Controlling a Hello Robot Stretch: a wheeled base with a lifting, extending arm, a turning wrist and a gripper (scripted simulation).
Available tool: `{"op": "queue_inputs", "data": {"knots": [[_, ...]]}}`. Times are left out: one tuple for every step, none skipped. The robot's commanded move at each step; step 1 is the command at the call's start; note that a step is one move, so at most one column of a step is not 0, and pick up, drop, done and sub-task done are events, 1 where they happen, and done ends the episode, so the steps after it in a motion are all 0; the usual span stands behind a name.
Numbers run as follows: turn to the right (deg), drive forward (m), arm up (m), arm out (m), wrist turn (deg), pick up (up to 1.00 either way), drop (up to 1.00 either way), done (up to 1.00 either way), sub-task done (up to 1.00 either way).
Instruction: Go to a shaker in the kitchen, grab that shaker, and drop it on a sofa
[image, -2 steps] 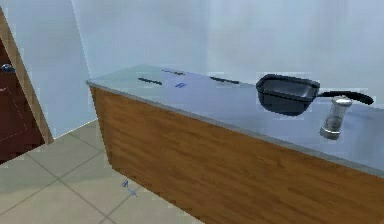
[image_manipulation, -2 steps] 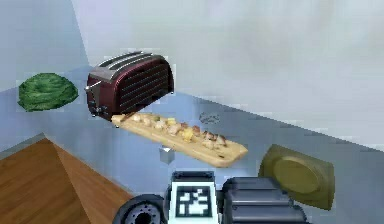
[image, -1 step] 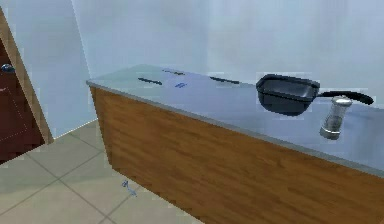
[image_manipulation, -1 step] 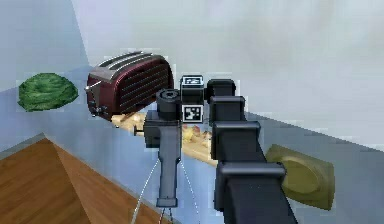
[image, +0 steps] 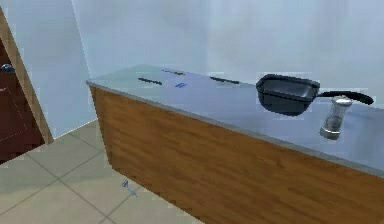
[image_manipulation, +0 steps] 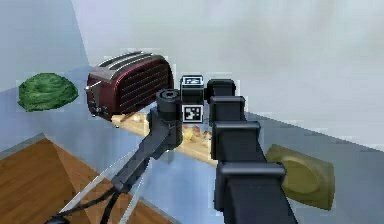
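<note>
In the forward view a small glass shaker (image: 336, 117) with a silver cap stands on the grey countertop (image: 200, 100) near the view's right edge, just right of a black frying pan (image: 288, 95). In the arm side view the dark arm (image_manipulation: 250, 180) rises from the bottom edge to two white marker squares (image_manipulation: 192, 108). The gripper (image_manipulation: 92, 203) reaches down and left from them over a blue-grey counter (image_manipulation: 170, 190). Its thin fingers (image_manipulation: 125, 172) run toward the bottom edge, and I cannot tell whether it holds anything.
A dark red toaster (image_manipulation: 125, 85) and a green leafy lump (image_manipulation: 48, 92) sit behind the gripper, a pale board (image_manipulation: 195, 148) beside them, an olive pad (image_manipulation: 300, 175) at the right. Small dark utensils (image: 150, 80) lie on the wood-fronted counter. A dark door (image: 15, 100) and tiled floor (image: 50, 180) lie left.
</note>
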Motion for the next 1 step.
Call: {"op": "queue_inputs", "data": {"knots": [[0.0,0.00,0.00,0.00,45.0,0.00,0.00,0.00,0.00]]}}
